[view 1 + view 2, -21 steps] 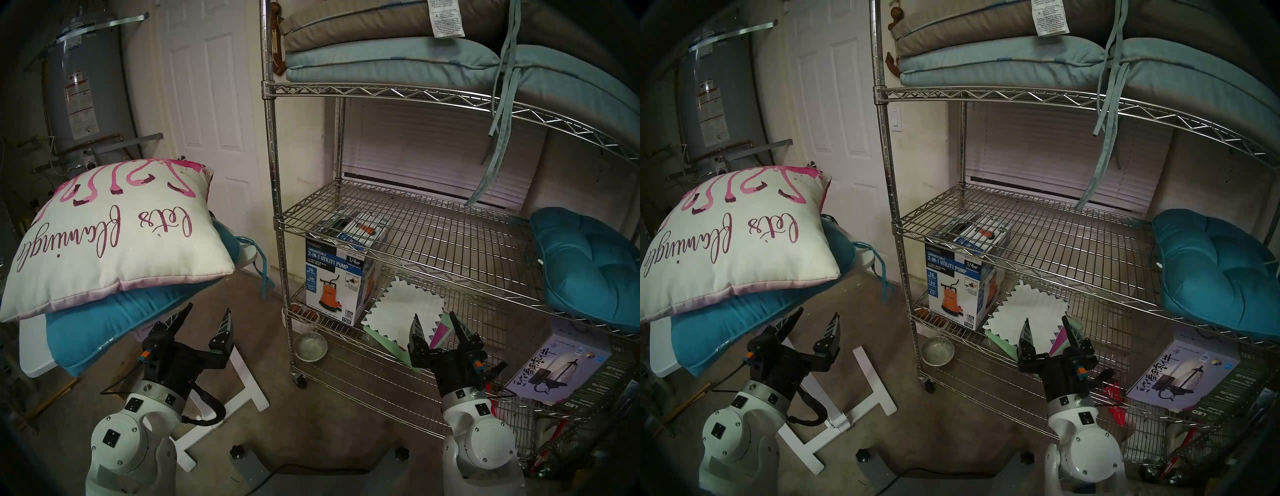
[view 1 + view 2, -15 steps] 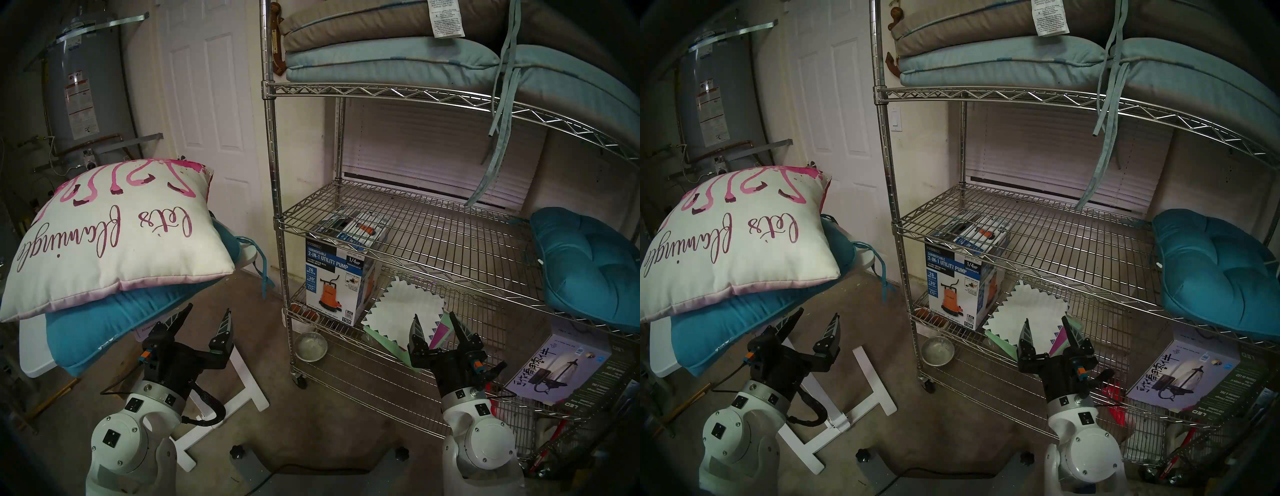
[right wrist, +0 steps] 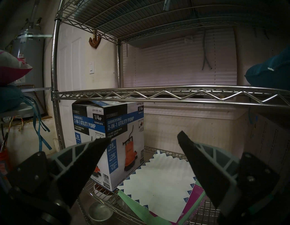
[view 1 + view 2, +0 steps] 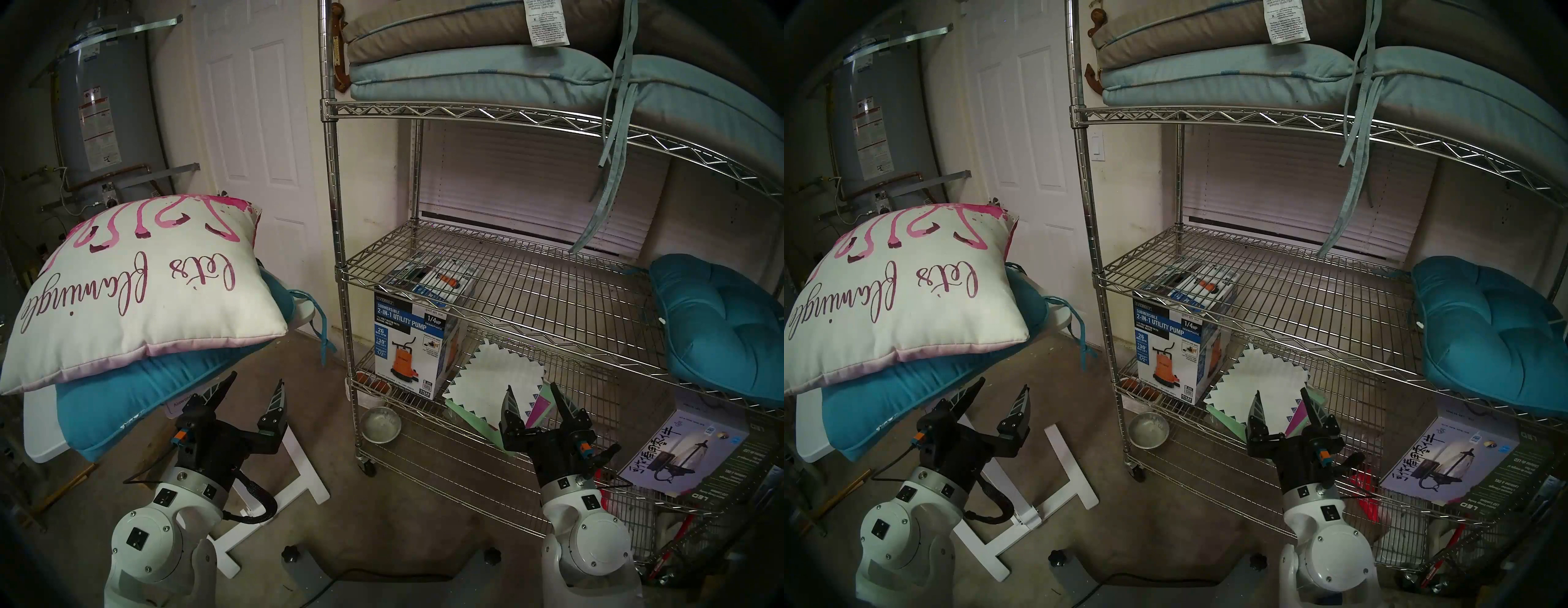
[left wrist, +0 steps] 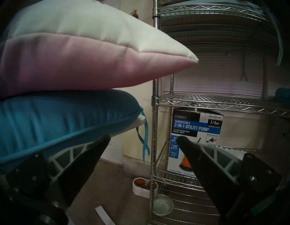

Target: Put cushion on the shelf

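Both hands empty, left hand (image 4: 253, 384) and right hand (image 4: 531, 389) spread wide; cushion (image 4: 140, 293) untouched

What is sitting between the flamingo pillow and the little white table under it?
A teal seat cushion lies between them: the flamingo pillow rests on it, and it rests on the white table. The head views show this best.

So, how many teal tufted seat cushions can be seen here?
2. One teal cushion lies under the white flamingo cushion on the small white table; the other sits on the wire shelf's middle tier, right side. More may be hidden.
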